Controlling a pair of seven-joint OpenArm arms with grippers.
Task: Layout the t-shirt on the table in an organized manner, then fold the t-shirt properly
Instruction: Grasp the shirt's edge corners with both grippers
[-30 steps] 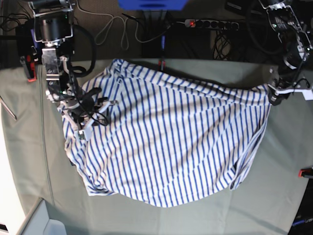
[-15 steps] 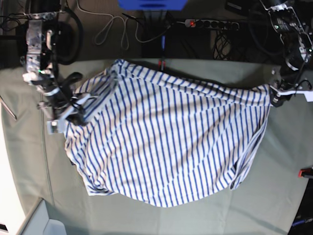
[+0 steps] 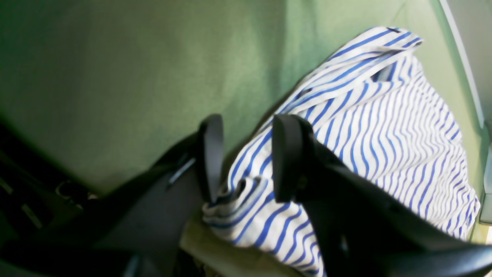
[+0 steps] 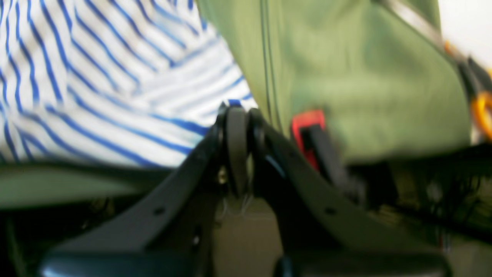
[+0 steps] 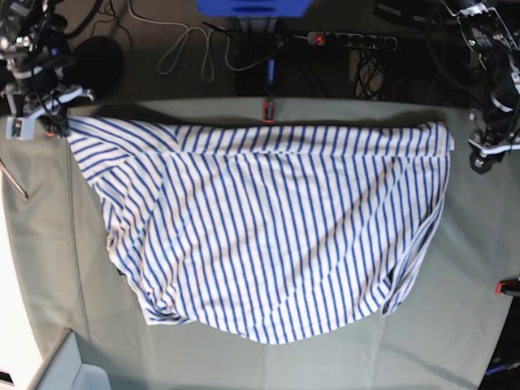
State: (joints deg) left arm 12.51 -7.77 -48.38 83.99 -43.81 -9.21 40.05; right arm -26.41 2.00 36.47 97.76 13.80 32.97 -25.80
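Base view: the t-shirt lies across the middle of the desk, its far edge held only at one end, by your right gripper, and its near hem bunched. Once both corners are held, raise them evenly so that edge stays straight, then lay it flat.
Left wrist view: your left gripper stands part-spread beside a bunched stripe fold; the pads seem to touch no cloth, so I judge it empty.
Right wrist view: your right gripper is pressed together, with a striped corner of the t-shirt at its tips.
Hard to make out: blur hides how much cloth sits between the right pads; sleeves and neck label can't be found.
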